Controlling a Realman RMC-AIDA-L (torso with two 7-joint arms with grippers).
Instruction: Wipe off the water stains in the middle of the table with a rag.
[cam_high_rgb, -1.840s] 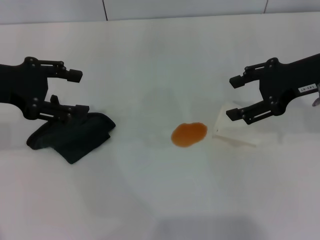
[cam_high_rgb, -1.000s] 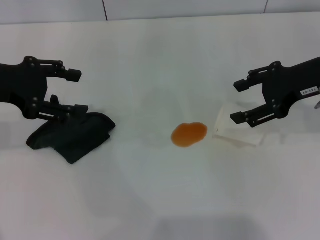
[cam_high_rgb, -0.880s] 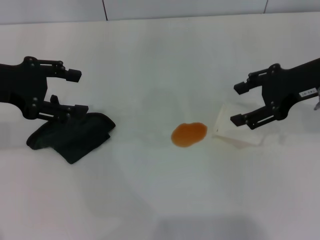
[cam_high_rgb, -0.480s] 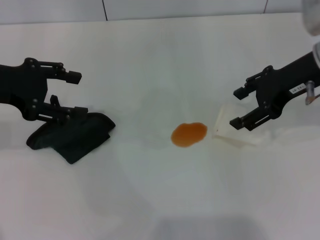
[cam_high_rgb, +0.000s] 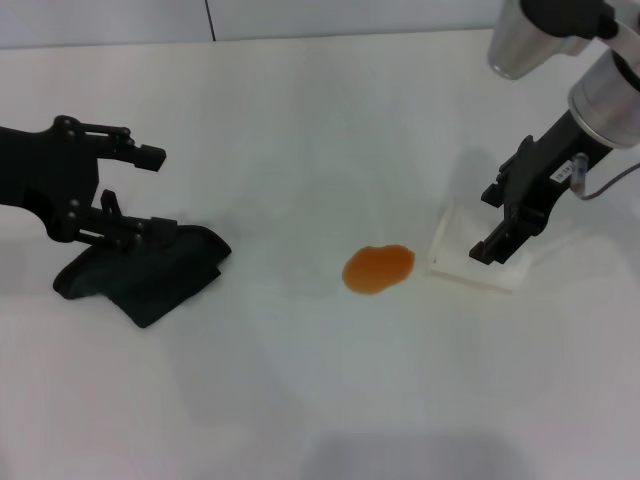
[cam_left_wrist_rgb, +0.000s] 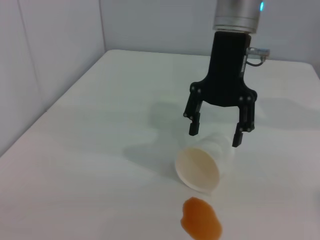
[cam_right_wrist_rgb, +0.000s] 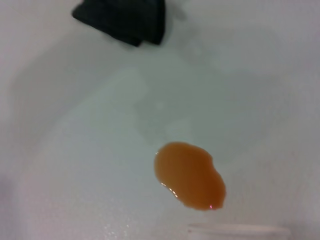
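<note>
The water stains (cam_high_rgb: 378, 268) form one orange-brown puddle in the middle of the white table (cam_high_rgb: 320, 400); the puddle also shows in the left wrist view (cam_left_wrist_rgb: 201, 225) and the right wrist view (cam_right_wrist_rgb: 190, 175). The dark rag (cam_high_rgb: 140, 270) lies rumpled at the left, seen far off as the rag (cam_right_wrist_rgb: 122, 17). My left gripper (cam_high_rgb: 155, 190) is open high above the rag's far edge, nothing between its fingers. My right gripper (cam_high_rgb: 488, 225) (cam_left_wrist_rgb: 215, 136) hangs open, pointing down, its fingers straddling a tipped cup.
A white paper cup (cam_high_rgb: 470, 255) (cam_left_wrist_rgb: 200, 167) lies on its side just right of the puddle, its mouth toward the puddle. A grey wall with a dark seam (cam_high_rgb: 210, 18) runs behind the table's far edge.
My right arm has moved down and turned its wrist, so the gripper now points down over the cup instead of reaching in sideways. The left arm, rag and puddle have not moved.
</note>
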